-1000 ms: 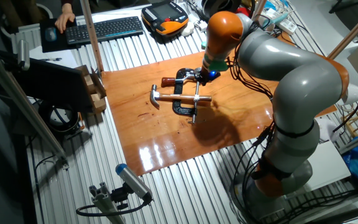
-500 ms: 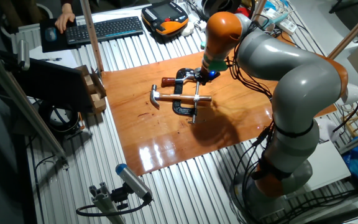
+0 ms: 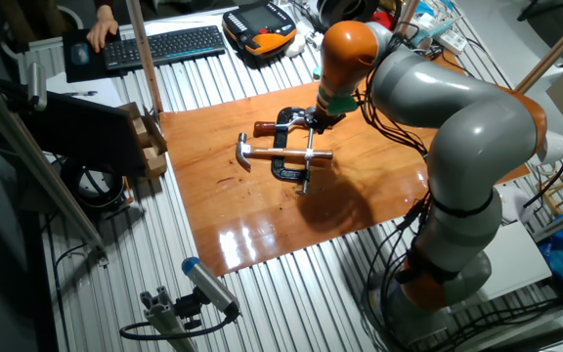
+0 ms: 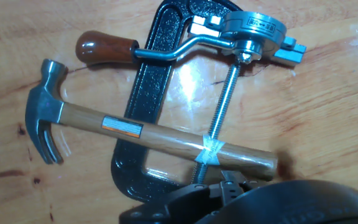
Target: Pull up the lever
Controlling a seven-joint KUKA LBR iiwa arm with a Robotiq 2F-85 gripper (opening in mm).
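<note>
Black C-clamp (image 4: pixel 143 93) lies flat on the wooden table (image 3: pixel 360 205), mid-board. Its long thin threaded screw (image 4: pixel 221 106) runs across the clamp mouth. The lever (image 3: pixel 304 186), a short shiny crossbar at the screw's end, sits at the near end of the screw in the fixed view; in the hand view that end is hidden behind the dark gripper body. At the screw's other end there's a round silver metal disc (image 4: pixel 253 28) with a bent rod to a brown wooden knob (image 4: pixel 103 47). Claw hammer (image 4: pixel 135 132) lies across the clamp, light wood handle crossing the screw, steel head to the left. Gripper (image 3: pixel 313 121) hovers over the clamp's far end; fingers closed.
</note>
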